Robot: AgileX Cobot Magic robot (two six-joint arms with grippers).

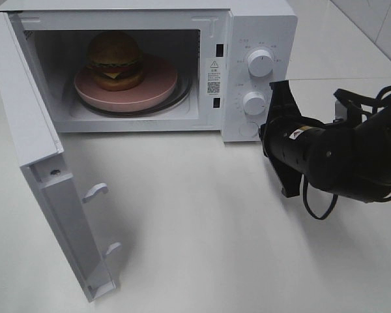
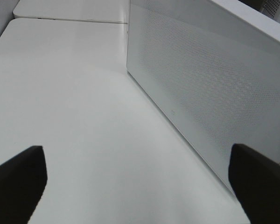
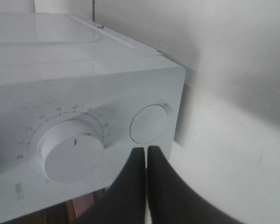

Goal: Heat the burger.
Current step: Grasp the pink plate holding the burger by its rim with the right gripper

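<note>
Microwave (image 1: 257, 26) on the table, its door (image 1: 39, 163) hanging wide open, and inside sits the pink plate (image 1: 159, 94) with the burger (image 1: 115, 60) on it, off-centre toward the back. The risk: a hard shove on that door could shift the whole oven or topple the burger, and no dial will heat until it latches. Left gripper (image 2: 136, 154) is spread wide, empty, beside a perforated white panel. Right gripper (image 3: 146, 154) is pinched together, holding nothing, its tip just beside the round button (image 3: 149, 123).

The burger (image 1: 115, 60) sits on a plate (image 1: 160, 89) inside the microwave (image 1: 260, 23), whose door (image 1: 26, 124) juts out at left.
</note>
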